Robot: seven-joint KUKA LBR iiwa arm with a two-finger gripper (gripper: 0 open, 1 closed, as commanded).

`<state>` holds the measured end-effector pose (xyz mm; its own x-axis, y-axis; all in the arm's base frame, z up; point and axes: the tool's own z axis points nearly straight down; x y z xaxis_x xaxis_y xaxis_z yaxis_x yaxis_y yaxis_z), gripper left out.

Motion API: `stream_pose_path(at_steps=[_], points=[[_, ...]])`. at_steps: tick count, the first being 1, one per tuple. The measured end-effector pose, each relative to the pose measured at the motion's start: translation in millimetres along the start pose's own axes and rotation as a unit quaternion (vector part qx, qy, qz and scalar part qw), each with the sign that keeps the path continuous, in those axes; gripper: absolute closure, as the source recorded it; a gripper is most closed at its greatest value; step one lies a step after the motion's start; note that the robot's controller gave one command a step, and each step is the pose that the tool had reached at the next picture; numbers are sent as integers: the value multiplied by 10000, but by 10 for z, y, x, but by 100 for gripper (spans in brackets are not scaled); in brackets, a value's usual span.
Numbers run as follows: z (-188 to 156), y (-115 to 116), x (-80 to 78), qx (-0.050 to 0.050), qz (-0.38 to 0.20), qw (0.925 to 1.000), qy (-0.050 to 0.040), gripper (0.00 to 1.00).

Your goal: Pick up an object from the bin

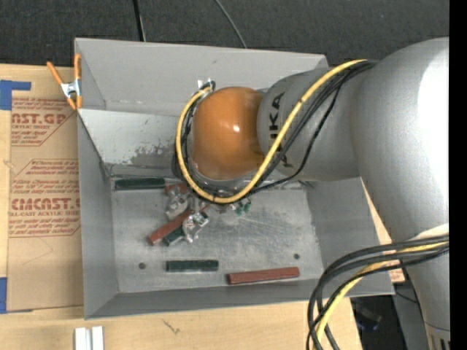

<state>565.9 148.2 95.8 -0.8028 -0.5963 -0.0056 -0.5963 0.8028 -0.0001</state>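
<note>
My gripper is down at the bin floor, left of centre, under the arm's orange cover. Its two metal fingertips stand apart, so it is open. A short red-brown stick lies slanted just below and left of it, one end close to the lower fingertip, with a small dark green piece against it. I cannot tell whether the fingertip touches the stick. The stick's upper end shows between the fingers. A dark green bar lies to the upper left by the bin's back wall.
Another dark green bar and a longer red-brown bar lie near the bin's front wall. A small green thing sits just right of the gripper. The arm covers the bin's right back part.
</note>
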Motion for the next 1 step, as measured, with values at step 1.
stream_pose_path(at_steps=[1], points=[[-49, 7, 12, -10, 1, 10000, 26, 100]])
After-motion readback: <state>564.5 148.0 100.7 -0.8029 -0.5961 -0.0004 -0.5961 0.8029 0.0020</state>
